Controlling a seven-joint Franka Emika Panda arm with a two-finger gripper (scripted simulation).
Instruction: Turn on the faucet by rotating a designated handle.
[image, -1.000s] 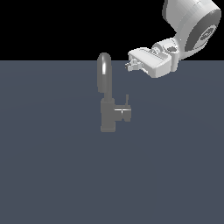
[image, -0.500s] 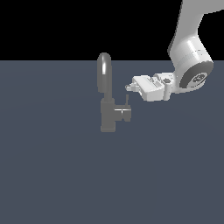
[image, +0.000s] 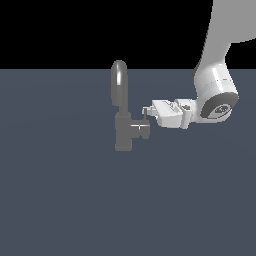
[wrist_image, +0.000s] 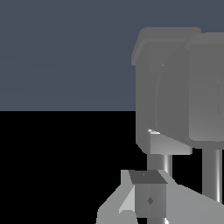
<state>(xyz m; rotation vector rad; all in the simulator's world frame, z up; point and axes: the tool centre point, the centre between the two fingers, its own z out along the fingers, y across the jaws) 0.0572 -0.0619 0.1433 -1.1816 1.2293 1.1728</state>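
Exterior view: we see the faucet (image: 121, 117) standing near the middle of the surface (image: 60, 200), a bit toward its far edge, spout arching up. The handle (image: 140, 130) juts from the body toward the exterior view's right, thin pin upright on it. Our tool (image: 146, 111) comes in sideways from that side, tips right at the pin's top, maybe touching; we cannot tell contact. Wrist view shows one finger (wrist_image: 148, 199) close under the grey faucet body, but whether the fingers are apart or together we cannot tell.

Risks as we judge them: tips sit high on the pin, so a push could slip over the top and miss. If the tool drives straight in, it may jam on the body instead of turning the handle. Pushing off-axis could bind the knob.
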